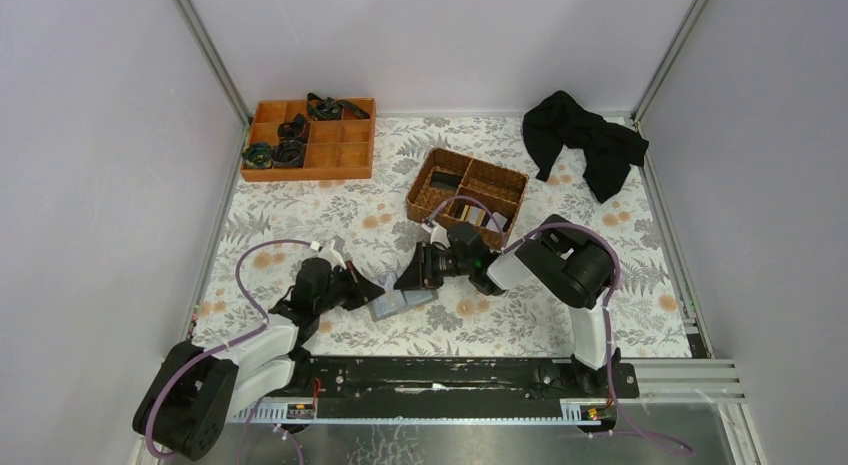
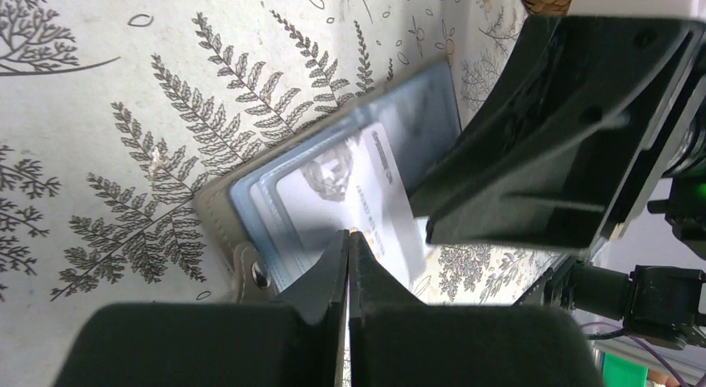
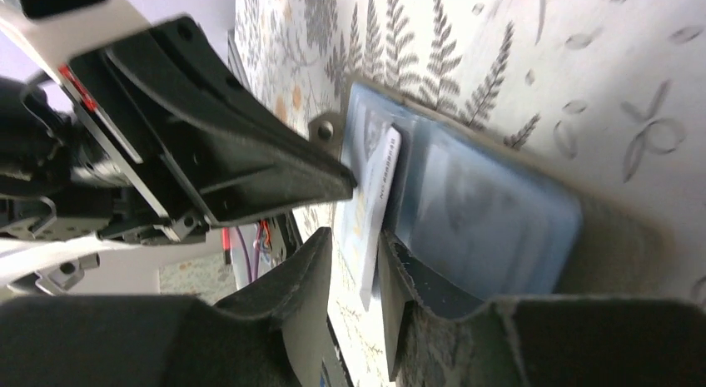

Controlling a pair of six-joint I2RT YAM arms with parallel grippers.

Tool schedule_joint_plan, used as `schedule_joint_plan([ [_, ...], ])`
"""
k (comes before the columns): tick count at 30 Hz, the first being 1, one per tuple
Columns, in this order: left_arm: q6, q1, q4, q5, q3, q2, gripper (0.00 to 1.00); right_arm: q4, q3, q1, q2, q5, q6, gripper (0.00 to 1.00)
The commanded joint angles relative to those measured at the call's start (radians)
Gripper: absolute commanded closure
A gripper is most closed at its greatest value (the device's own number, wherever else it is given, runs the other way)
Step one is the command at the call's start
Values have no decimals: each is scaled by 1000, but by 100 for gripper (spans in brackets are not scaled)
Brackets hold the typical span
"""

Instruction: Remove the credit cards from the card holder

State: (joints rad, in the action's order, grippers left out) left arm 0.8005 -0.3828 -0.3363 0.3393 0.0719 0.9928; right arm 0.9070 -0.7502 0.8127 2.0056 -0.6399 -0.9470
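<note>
The card holder [image 1: 402, 304] lies open and flat on the table [image 1: 300, 220], on the near side of the wicker basket [image 1: 440, 175], between that basket and the arm bases. Its two pale blue-grey panels are seen side by side in the right wrist view, with a small snap tab [image 3: 323, 129] at one edge.

The left hand [image 1: 384, 290] is set down on the holder from the near-left side of the basket. In its own wrist view the fingers [image 2: 320, 279] are seen closed together with no gap, the tips pressed onto the holder's near panel beside the tab; nothing is held between them.

The right hand [image 1: 411, 279] is lowered over the holder from the basket's side, close to the left hand. Its fingers [image 3: 308, 270] are narrowed to a slim slot, and one pale credit card [image 3: 379, 183] with a line of print stands in that slot, not yet gripped. The card is tilted up on its edge, one end still at the holder's centre fold, the other between the fingers.

Small dark and pale flat pieces [image 1: 478, 217] are seen in a near compartment of the basket; what they are cannot be told. An orange tray [image 1: 345, 157] is placed to the far left of the basket, and a black cloth [image 1: 585, 140] to its far right.
</note>
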Motion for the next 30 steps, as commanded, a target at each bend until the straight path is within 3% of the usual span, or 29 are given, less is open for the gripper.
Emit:
schedule_joint_plan([
  [1, -20, -9, 40, 35, -27, 15, 100, 79, -47, -29, -9, 34, -6, 67],
  [18, -27, -8, 10, 26, -10, 58, 100, 68, -77, 12, 27, -64, -1, 66],
  [24, -27, -8, 8, 23, -14, 51, 100, 166, -54, 15, 21, -100, -55, 66],
  [30, -27, -8, -8, 26, -10, 68, 100, 119, -62, 16, 11, -99, -24, 65],
])
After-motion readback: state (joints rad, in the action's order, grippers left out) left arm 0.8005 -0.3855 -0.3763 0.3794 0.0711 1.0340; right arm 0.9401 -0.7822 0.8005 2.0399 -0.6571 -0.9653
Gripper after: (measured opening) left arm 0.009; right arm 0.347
